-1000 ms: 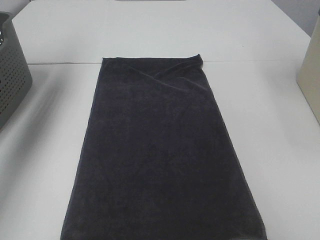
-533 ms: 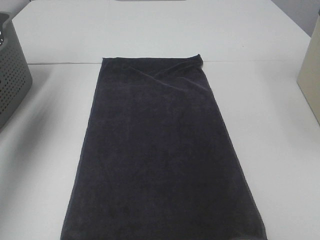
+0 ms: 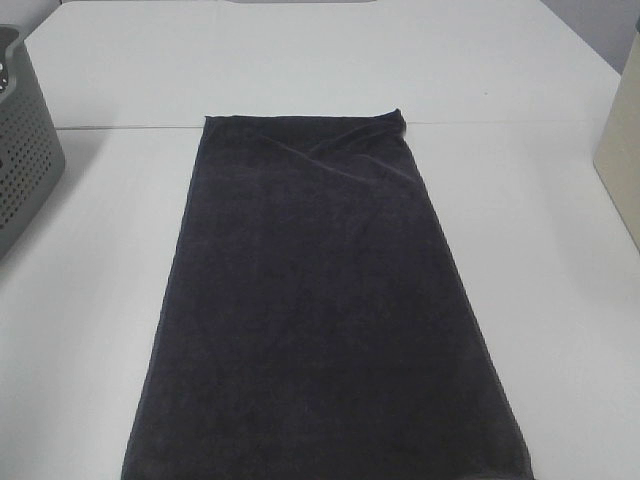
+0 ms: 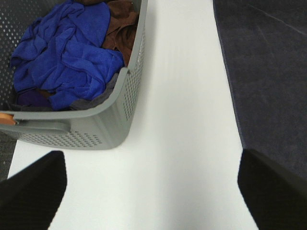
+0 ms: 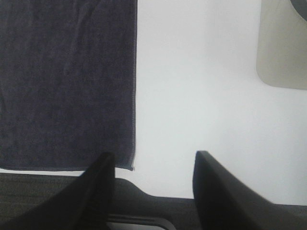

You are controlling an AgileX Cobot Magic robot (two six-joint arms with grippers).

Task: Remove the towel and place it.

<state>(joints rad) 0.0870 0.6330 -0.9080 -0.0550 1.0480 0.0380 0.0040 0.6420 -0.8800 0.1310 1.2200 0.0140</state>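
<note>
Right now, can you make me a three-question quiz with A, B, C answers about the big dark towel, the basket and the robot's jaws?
1. Where is the towel?
A. Spread flat on the white table
B. Inside the basket
C. Hanging from an arm

2. What colour is the biggest cloth in the grey basket?
A. Yellow
B. Blue
C. Green

3. How do the left gripper's jaws stand?
A. Clamped on the towel
C. Clamped on the basket
B. Open, holding nothing

Answers: 1 A, the towel lies flat on the table. 2 B, blue cloth fills the basket. 3 B, only bare table shows between the jaws.
</note>
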